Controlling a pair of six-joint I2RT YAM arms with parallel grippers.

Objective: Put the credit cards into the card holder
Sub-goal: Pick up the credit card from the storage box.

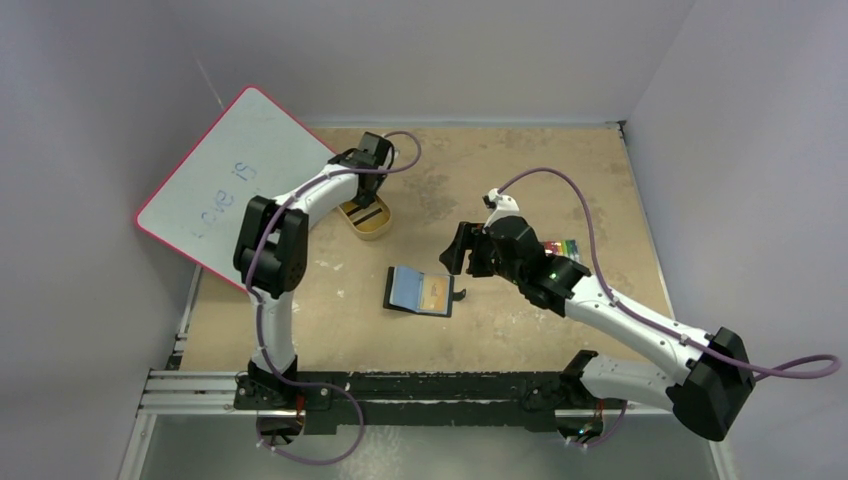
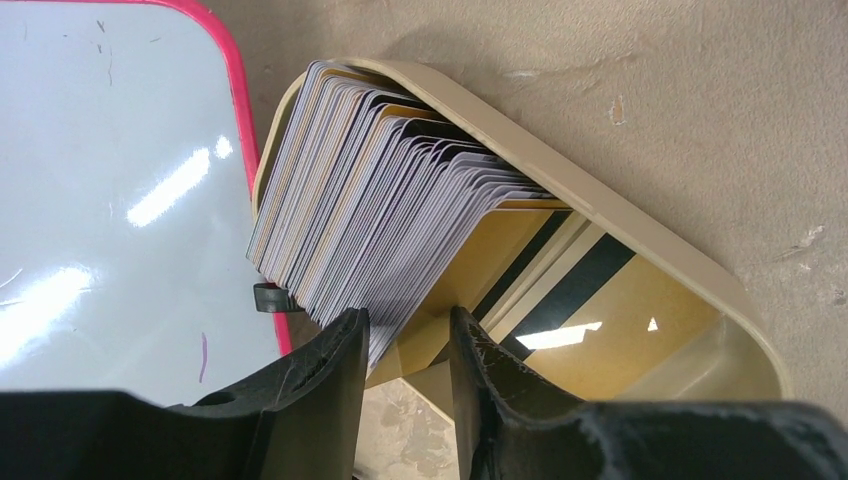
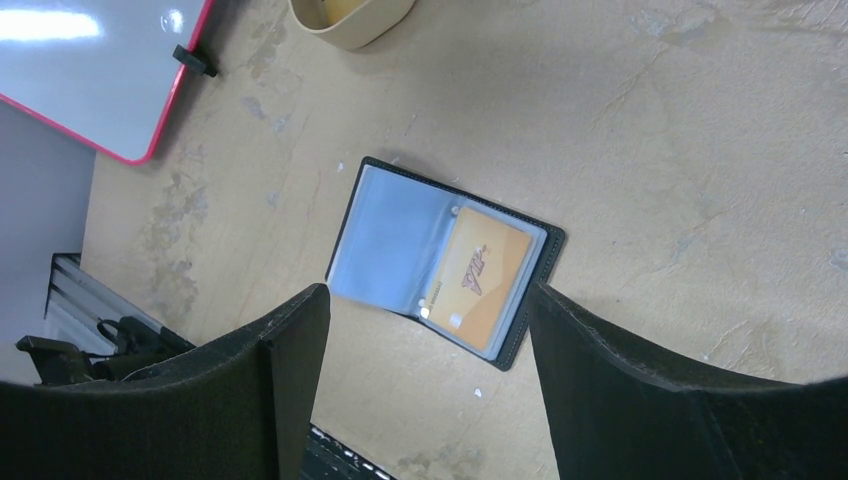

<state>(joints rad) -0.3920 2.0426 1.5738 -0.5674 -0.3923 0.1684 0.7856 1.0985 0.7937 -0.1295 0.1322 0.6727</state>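
The card holder lies open on the table, blue lining up, with one orange card behind its clear right pocket; the print on it is too small to read. The right gripper hangs above it, fingers spread wide. The other credit cards stand fanned in a beige tin beside the whiteboard, their lower ends hidden. The left gripper straddles their edge, its gap narrow; whether it pinches one is unclear.
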